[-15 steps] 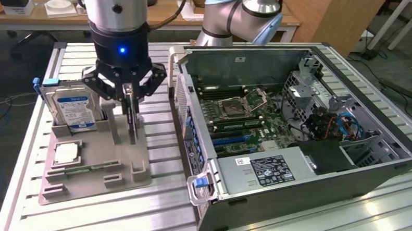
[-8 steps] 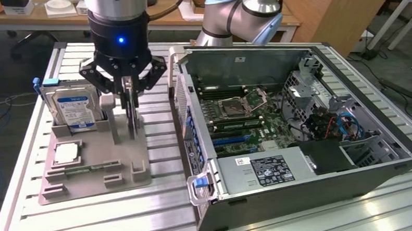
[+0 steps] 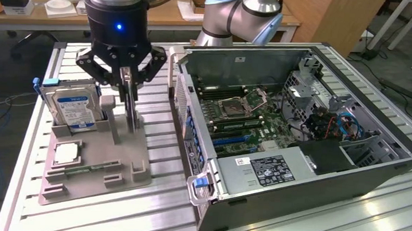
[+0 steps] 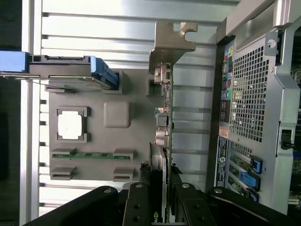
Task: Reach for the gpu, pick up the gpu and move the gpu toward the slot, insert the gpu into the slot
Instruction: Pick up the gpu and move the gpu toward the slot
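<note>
The gpu (image 3: 131,109) is a thin green card held on edge above the grey holder tray (image 3: 131,164), at the exterior view's left. In the wrist view the gpu (image 4: 163,136) is seen edge-on, with its silver bracket (image 4: 171,40) at the far end. My gripper (image 3: 127,88) hangs straight above the tray and is shut on the card's upper edge. Its black fingers (image 4: 139,202) press on both sides of the card. The slot area (image 3: 227,141), with blue connectors, lies on the motherboard inside the open computer case (image 3: 273,176).
A blue-labelled hard drive (image 3: 71,107) stands in the tray beside the card. A processor chip (image 3: 65,152) and a memory stick (image 3: 85,168) lie flat nearer the front. The case wall (image 3: 184,125) rises close to the tray. A second arm (image 3: 238,18) stands behind the case.
</note>
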`<state>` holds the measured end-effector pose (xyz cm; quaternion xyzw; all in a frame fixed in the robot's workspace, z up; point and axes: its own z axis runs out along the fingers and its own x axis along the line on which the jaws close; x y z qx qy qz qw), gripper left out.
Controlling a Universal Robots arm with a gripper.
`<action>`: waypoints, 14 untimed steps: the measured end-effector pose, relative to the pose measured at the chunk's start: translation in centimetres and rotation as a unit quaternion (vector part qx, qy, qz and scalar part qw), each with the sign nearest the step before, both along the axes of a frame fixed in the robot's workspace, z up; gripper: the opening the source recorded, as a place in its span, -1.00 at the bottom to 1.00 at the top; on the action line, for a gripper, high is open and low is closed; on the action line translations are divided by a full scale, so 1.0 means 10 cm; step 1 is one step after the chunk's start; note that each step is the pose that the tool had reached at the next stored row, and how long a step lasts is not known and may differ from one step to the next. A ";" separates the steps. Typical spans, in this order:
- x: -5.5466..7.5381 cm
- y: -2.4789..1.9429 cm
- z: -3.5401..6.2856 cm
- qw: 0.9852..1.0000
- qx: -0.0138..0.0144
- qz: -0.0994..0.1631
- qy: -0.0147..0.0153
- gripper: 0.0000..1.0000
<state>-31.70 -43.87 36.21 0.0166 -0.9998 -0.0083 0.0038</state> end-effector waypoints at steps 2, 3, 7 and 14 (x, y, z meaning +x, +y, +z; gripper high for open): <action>0.00 0.000 0.045 1.000 0.000 0.000 0.000 -0.47; 0.00 0.000 0.064 1.000 0.000 0.000 0.000 -0.47; 0.00 0.000 0.145 1.000 0.000 0.000 0.000 -0.47; 0.00 0.000 0.273 1.000 0.000 0.000 0.000 -0.47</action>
